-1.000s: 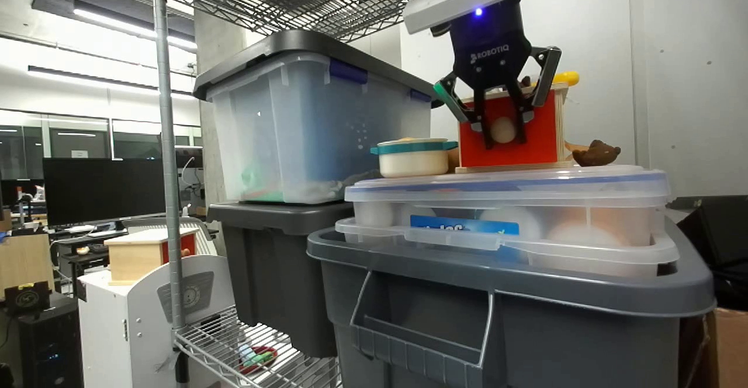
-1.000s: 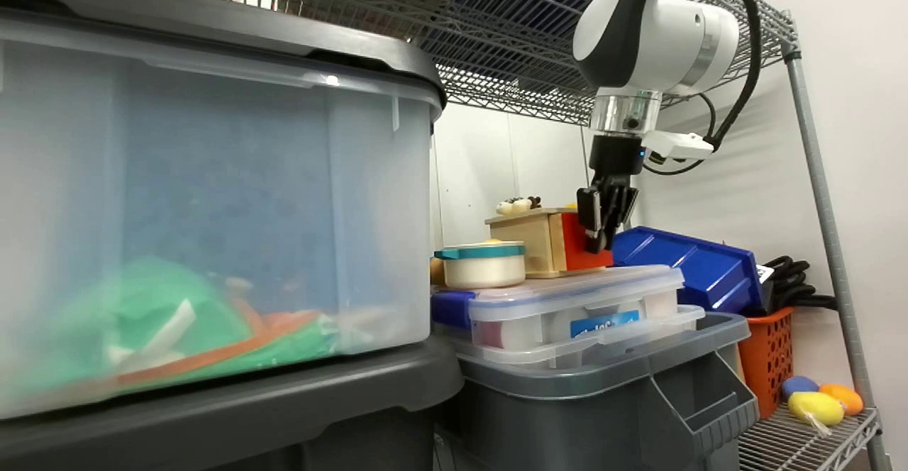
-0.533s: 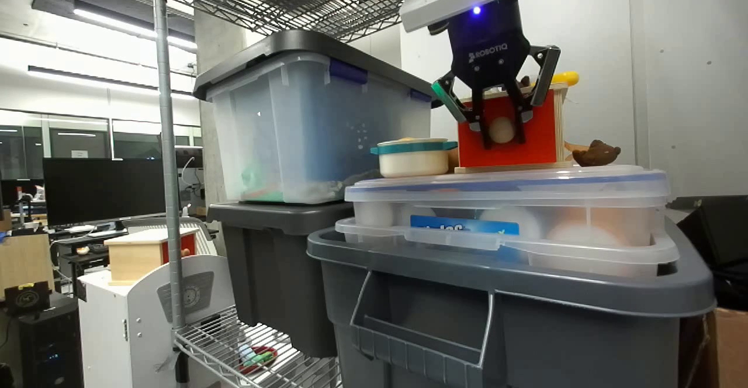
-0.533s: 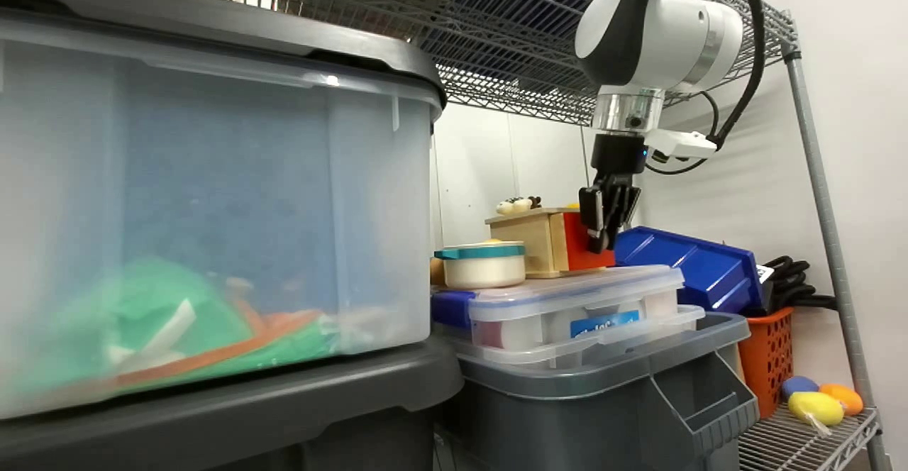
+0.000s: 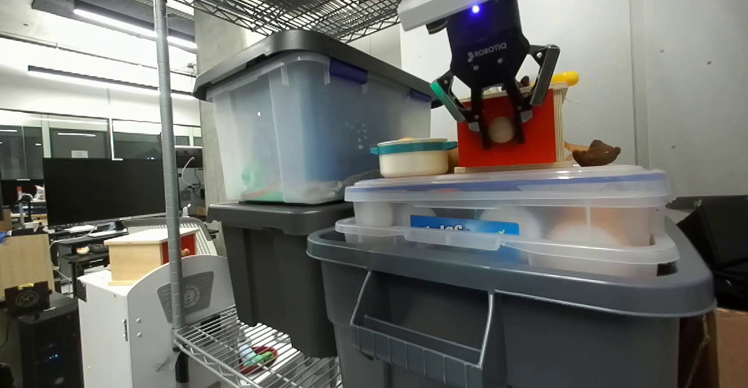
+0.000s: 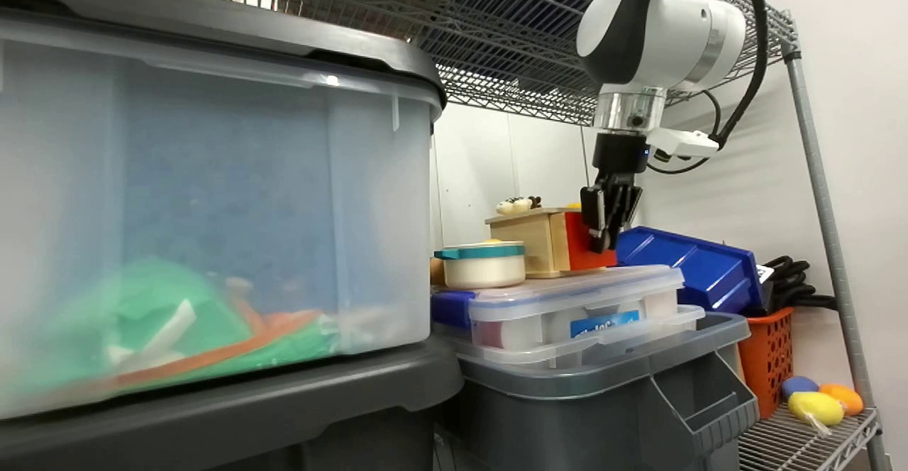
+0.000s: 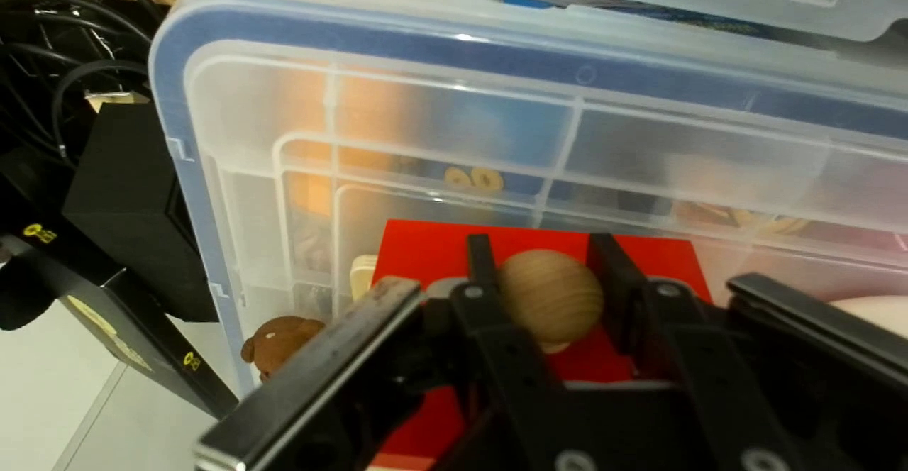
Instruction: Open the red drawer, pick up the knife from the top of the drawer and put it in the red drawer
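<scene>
the fingers (image 7: 616, 286), pointing down, stand one at either side of the round wooden knob (image 7: 550, 297) on the front of the red drawer (image 5: 502, 153), and they look clenched on it: in the wrist view no clear gap shows between wood and finger. so the drawer lies right at the fingers, and what counts now is direction. the grip crosses the knob sideways, along the drawer's face, while the drawer has to slide out square to that face. in an exterior view the red front looks toward the picture's right, away from its wooden body (image 6: 528, 233), so the pull should, i judge, go that way, level with the clear plastic surface (image 5: 631, 175) beneath. lifting or drifting sideways could jam the drawer or drag the whole unit along. whether it is slightly out, i cannot tell; it is plainly not wide open. the knife (image 5: 565, 78), if the yellow piece is that, lies on top of the wooden body, above and behind the fingers, toward the side where the brown toy bear (image 5: 596, 153) lies; i cannot make it out in the wrist view. its long axis seems nearly level, one end reaching past the top's edge, the rest seemingly hidden behind the fingers, so the later grasp would likely come from above and across that axis.
</scene>
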Controlling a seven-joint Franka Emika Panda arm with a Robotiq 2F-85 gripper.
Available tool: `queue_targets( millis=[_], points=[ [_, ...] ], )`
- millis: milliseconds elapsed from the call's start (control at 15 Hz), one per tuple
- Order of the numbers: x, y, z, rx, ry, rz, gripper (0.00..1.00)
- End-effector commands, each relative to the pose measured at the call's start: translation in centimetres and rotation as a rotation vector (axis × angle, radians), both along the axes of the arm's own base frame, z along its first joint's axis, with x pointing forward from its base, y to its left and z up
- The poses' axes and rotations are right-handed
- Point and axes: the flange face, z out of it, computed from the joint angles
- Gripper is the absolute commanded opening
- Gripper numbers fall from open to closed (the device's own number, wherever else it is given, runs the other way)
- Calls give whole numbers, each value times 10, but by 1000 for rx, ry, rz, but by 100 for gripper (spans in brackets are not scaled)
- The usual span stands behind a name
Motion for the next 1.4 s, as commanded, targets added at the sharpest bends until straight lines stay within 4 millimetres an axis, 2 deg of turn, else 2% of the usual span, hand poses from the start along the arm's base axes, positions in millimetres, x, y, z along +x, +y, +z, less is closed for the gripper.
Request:
queue_targets(
  millis=[0, 267, 333, 400, 733, 800, 1333],
  points=[
    [-13, 2, 8, -14, 6, 17, 12],
    [-13, 1, 10, -16, 6, 11, 12],
    [-13, 0, 10, -15, 8, 9, 62],
    [-12, 0, 10, -14, 10, 4, 62],
    [-11, -2, 14, -16, 6, -3, 97],
    [-11, -3, 15, -16, 5, -4, 100],
    [-20, -8, 37, -35, -2, -29, 100]
  ],
)
